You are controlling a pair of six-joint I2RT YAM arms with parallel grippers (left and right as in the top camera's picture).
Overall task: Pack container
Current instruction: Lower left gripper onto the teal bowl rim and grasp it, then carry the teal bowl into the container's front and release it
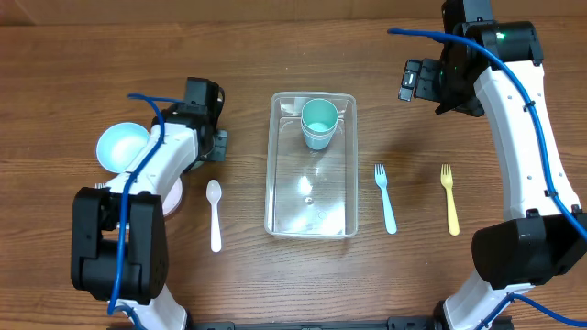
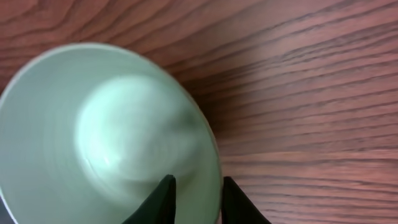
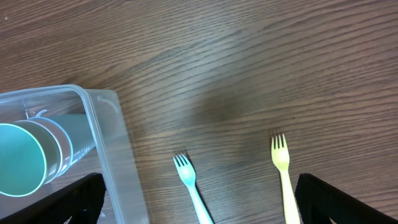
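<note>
Container with teal cups; left end effector on pale-green bowl

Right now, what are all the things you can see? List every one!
table: one, brown wood, under everything
container: one, clear, middle of table
cups: at least two stacked, teal, inside container's far end
spoon: one, white, left of container
blue fork: one, blue, right of container
yellow fork: one, yellow, right of blue fork
light-blue bowl: one, light blue, far left
whitish bowl: one, whitish, beside light-blue bowl, partly hidden
left pincer: one, black, fingers astride pale-green bowl's rim
right pincer: one, black, open, hovering right of container
</note>
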